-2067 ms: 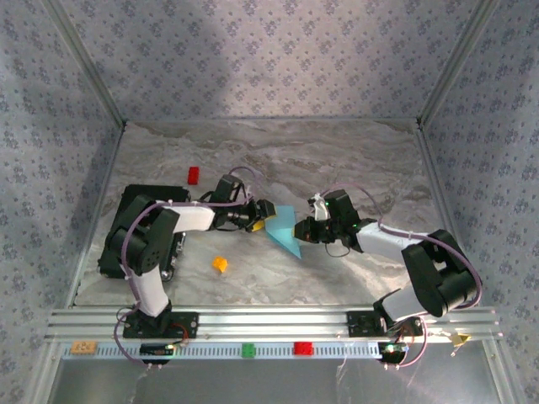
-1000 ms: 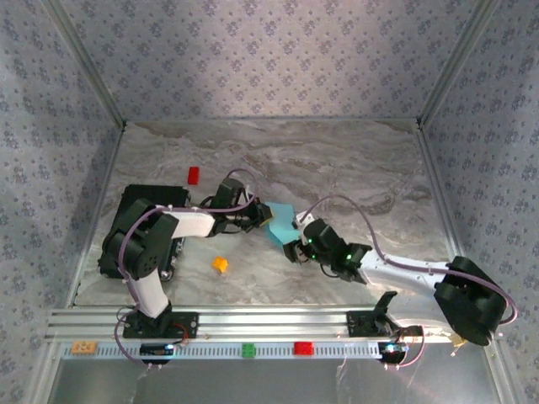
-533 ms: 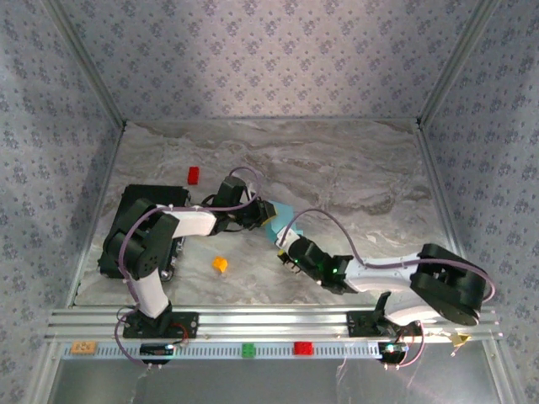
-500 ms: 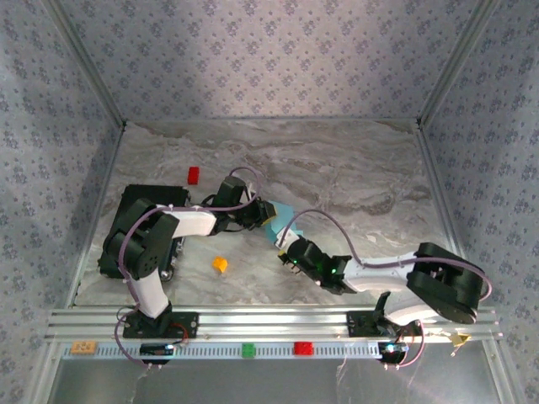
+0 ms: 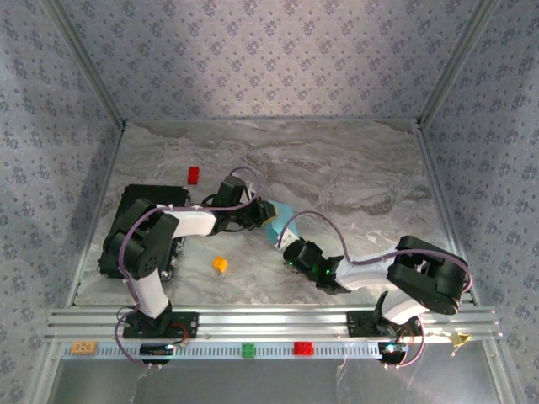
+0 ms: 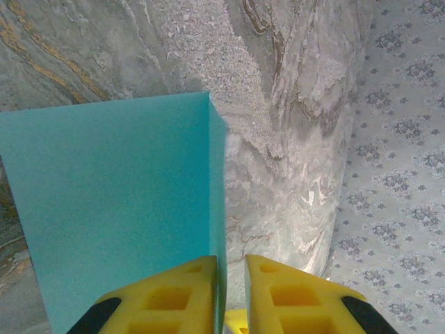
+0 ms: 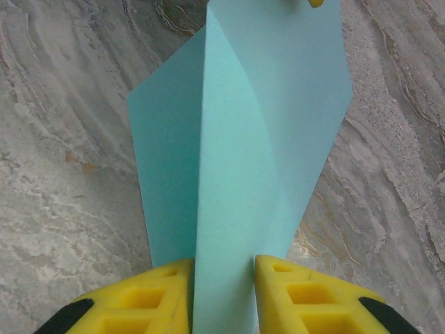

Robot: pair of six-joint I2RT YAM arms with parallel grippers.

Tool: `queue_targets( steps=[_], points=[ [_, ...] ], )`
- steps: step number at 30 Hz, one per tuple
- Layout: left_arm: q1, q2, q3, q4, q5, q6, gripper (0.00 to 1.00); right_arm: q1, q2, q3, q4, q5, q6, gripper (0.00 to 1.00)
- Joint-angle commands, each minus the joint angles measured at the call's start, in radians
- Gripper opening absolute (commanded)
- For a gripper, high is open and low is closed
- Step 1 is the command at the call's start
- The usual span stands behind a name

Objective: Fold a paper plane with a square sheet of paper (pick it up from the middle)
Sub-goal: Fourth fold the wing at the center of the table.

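Far half of the desk (image 5: 337,151) is wide open, loads of room to swing through. The middle's clogged though: left tool (image 5: 266,210) and right tool (image 5: 284,245) crowd the upright sheet of paper (image 5: 276,220). Left side has the black slab (image 5: 114,252), a red block (image 5: 193,175) just beyond it, and an orange block (image 5: 220,264) nearer the front.

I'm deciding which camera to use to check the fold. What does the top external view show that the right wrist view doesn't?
Top external view: the left arm and right arm meeting at the light-blue paper, plus a red block, an orange block and a black slab on the left side. Right wrist view: close detail of the paper's folded layers and crease, rising from between the right arm's yellow fingers. Shared: the paper and the marbled table.
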Motion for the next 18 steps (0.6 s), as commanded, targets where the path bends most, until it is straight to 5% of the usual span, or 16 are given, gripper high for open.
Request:
queue_targets(
  steps=[1, 18],
  points=[
    [-0.005, 0.003, 0.036, -0.007, 0.020, 0.013, 0.17, 0.005, 0.002, 0.016, 0.025, 0.025, 0.015, 0.28],
    [-0.005, 0.009, 0.053, -0.036, 0.020, 0.019, 0.12, -0.009, -0.025, 0.007, 0.030, -0.013, 0.064, 0.29]
  ],
)
